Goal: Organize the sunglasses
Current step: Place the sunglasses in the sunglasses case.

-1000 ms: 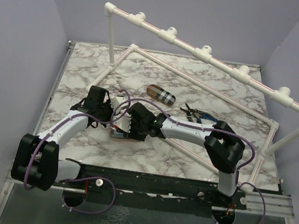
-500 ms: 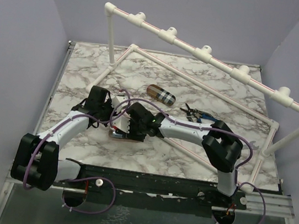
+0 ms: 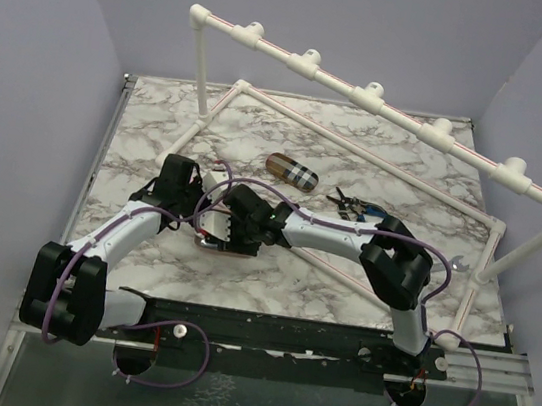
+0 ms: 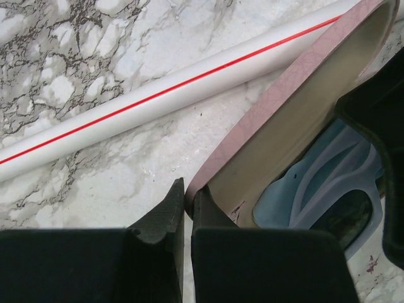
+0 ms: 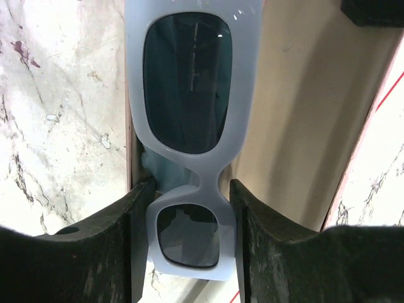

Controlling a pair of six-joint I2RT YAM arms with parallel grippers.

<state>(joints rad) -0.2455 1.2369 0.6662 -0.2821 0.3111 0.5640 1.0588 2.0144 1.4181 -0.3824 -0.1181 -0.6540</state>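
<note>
A pair of sunglasses [image 5: 211,173] with a pale blue frame and dark lenses sits between my right gripper's [image 5: 188,211] fingers, which are partly open around one lens end. The glasses lie lengthwise in the open pink case [image 5: 297,113], over its beige lining. My left gripper [image 4: 188,199] is shut on the rim of the case's lid [image 4: 297,107], holding it up. In the left wrist view the sunglasses [image 4: 334,183] show inside the case. From above, both grippers meet at the case [image 3: 219,246] at the table's near left, the left gripper [image 3: 199,215] beside the right gripper [image 3: 234,230].
A brown plaid case [image 3: 291,170] lies mid-table, with black-and-blue pliers [image 3: 356,208] to its right. A white PVC pipe frame [image 3: 367,95] spans the table; one red-striped pipe [image 4: 158,95] runs close behind the pink case.
My right arm has shifted a little to the left, bringing the sunglasses further over the case. The left arm holds still on the lid.
</note>
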